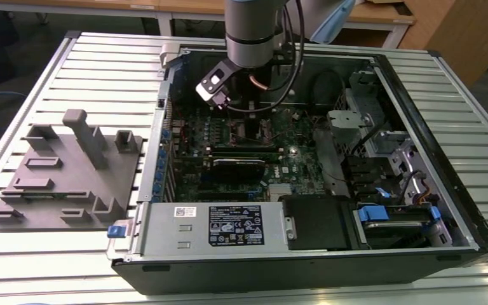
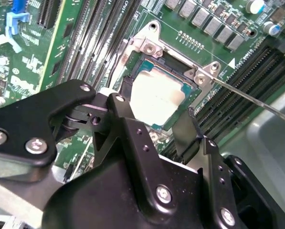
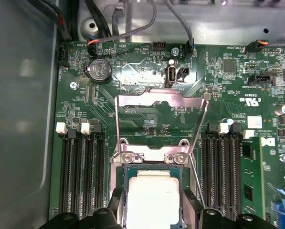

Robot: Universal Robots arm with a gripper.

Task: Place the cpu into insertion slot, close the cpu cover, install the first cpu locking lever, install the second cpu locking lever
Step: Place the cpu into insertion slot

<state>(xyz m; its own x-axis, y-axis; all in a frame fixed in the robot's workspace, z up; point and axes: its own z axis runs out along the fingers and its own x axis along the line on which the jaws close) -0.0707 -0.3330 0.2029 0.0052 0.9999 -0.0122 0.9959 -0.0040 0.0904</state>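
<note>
The cpu [image 2: 156, 93], a small square chip with a pale metal top, lies in the insertion slot [image 2: 141, 61] on the green board. My gripper [image 2: 156, 106] straddles it, and its black fingers [image 2: 124, 90] stand open off two opposite edges of the chip. In the first wrist view the cpu [image 3: 152, 195] sits just below the hinge, and the cpu cover [image 3: 159, 98], a thin silvery frame, stands swung up off the slot. A thin wire lever [image 2: 247, 98] runs away from the socket corner. In the exterior view my gripper [image 1: 246, 111] hangs over the slot [image 1: 253, 130] inside the open case.
Long black memory slots [image 3: 80, 171] flank the socket on both sides. A black card [image 1: 244, 166] crosses the board, and a power supply [image 1: 218, 225] fills the case front. A grey fixture [image 1: 66, 171] stands on the slatted table at the exterior view's left.
</note>
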